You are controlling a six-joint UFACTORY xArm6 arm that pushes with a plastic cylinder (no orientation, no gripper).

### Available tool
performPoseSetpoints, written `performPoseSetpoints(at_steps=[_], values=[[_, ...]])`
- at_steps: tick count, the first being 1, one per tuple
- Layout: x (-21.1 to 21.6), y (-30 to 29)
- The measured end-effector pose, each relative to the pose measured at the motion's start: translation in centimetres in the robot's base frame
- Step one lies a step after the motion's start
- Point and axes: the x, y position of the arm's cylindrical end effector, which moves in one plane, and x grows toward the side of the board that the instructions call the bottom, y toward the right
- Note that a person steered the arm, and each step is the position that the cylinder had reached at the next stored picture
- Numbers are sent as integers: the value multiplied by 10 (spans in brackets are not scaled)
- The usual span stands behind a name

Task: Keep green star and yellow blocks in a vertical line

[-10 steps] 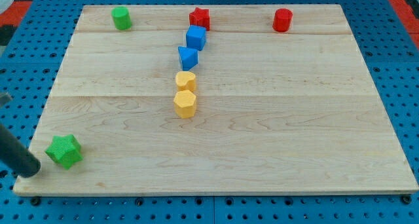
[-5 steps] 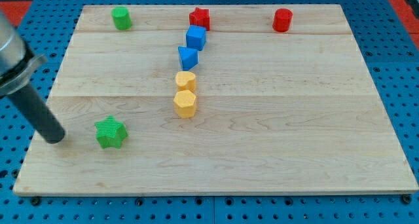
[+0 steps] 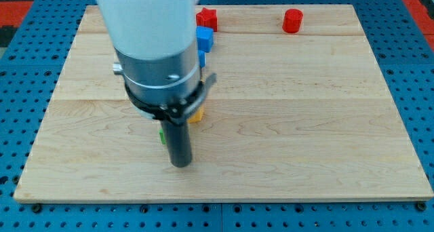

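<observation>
My arm fills the middle of the camera view and hides much of the board. My tip (image 3: pixel 180 164) rests on the wood below the block column. Only a thin sliver of the green star (image 3: pixel 161 134) shows at the rod's left side, touching or very close to it. A small part of a yellow block (image 3: pixel 196 114) shows just right of the rod, above the tip. The second yellow block is hidden behind the arm.
A blue block (image 3: pixel 204 38) and a red star (image 3: pixel 207 17) peek out at the arm's right near the view's top. A red cylinder (image 3: pixel 292 20) stands at the top right. The wooden board (image 3: pixel 305 123) lies on a blue pegboard.
The arm has swept from the view's left to the middle, now covering the block column. The green star has moved right, from the lower left to beside the rod under the yellow blocks.
</observation>
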Motion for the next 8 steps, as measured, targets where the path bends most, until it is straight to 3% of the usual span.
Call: performPoseSetpoints(at_steps=[1,2,3,4,8], values=[[12,23],[-7,70],[-53,61],[-77,15],[-99,30]])
